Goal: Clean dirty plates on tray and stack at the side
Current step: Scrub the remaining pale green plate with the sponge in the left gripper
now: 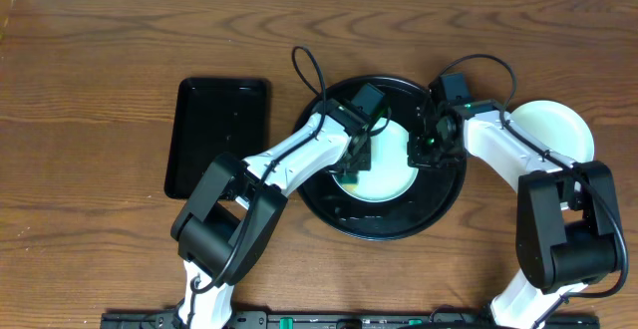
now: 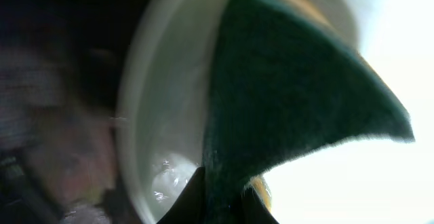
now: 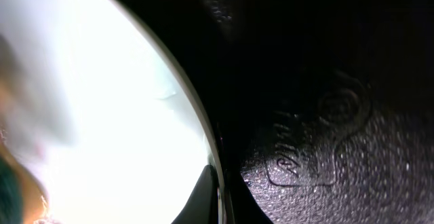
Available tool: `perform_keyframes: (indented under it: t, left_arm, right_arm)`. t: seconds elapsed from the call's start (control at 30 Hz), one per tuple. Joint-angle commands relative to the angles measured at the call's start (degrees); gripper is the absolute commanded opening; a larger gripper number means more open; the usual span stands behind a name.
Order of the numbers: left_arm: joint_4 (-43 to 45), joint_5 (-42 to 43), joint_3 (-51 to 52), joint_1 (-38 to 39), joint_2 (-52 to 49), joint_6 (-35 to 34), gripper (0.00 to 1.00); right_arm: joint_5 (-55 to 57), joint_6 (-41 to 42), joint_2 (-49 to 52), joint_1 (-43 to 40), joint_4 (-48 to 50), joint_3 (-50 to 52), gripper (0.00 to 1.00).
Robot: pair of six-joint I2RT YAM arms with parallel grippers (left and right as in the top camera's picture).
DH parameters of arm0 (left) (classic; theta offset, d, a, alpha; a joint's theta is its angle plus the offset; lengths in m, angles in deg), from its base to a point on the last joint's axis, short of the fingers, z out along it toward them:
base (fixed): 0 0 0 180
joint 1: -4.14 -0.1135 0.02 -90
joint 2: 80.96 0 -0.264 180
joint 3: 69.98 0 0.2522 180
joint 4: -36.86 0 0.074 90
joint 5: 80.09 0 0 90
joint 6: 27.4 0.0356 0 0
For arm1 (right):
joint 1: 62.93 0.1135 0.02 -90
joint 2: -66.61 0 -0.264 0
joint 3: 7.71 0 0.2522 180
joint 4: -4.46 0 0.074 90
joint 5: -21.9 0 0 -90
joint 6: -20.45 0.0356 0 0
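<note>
we see a wooden table bearing the tray, with a plate beneath the left gripper and right gripper. all three views show the sponge — the left gripper is clamped on it; the right — we cannot tell.

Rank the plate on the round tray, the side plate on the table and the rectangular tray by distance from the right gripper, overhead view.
1. Tray plate: on the round tray, right beside the right gripper, to its left.
2. Side plate: on the table, farther right.
3. Rectangular tray: far left.
</note>
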Motion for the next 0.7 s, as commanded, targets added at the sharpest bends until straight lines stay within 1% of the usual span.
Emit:
perform_keyframes:
  t: [0.0, 0.07, 0.13, 0.27, 0.33, 0.4, 0.5, 0.57, 0.67]
  left_arm:
    - [-3.1, -18.5, 2.8, -2.2, -3.0, 0.6, 0.08]
    - [-1.9, -16.5, 2.8, -2.1, -3.0, 0.7, 0.08]
    - [0.2, -10.7, 2.8, -2.1, -3.0, 0.6, 0.08]
    - [8.2, 11.4, 2.9, -2.0, -3.1, 0.3, 0.08]
    - [12.2, 19.6, 2.9, -1.6, -3.2, -1.8, 0.08]
    - [15.8, 25.7, 2.9, -0.9, -3.4, -5.2, 0.08]
    - [20.3, 30.0, 2.9, 0.8, -3.5, -8.1, 0.08]
    - [22.1, 30.9, 2.9, 2.0, -3.5, -8.7, 0.08]
    - [22.6, 30.8, 2.9, 3.9, -3.5, -8.6, 0.08]
  right_arm:
    - [3.6, 0.4, 2.2, -0.1, -0.2, 0.8, 0.01]
    - [4.5, 0.4, 2.2, -0.1, -0.4, 0.8, 0.01]
    - [4.5, 0.4, 2.2, -0.1, -0.5, 0.8, 0.01]
    - [4.5, 0.4, 2.2, -0.1, -0.4, 0.8, 0.01]
    - [4.5, 0.4, 2.2, -0.1, -0.4, 0.8, 0.01]
    - [4.5, 0.4, 2.2, -0.1, -0.4, 0.8, 0.01]
    - [4.5, 0.4, 2.2, -0.1, -0.4, 0.8, 0.01]
    - [4.5, 0.4, 2.2, 0.0, -0.4, 0.8, 0.01]
    - [4.5, 0.4, 2.2, 0.0, -0.4, 0.8, 0.01]
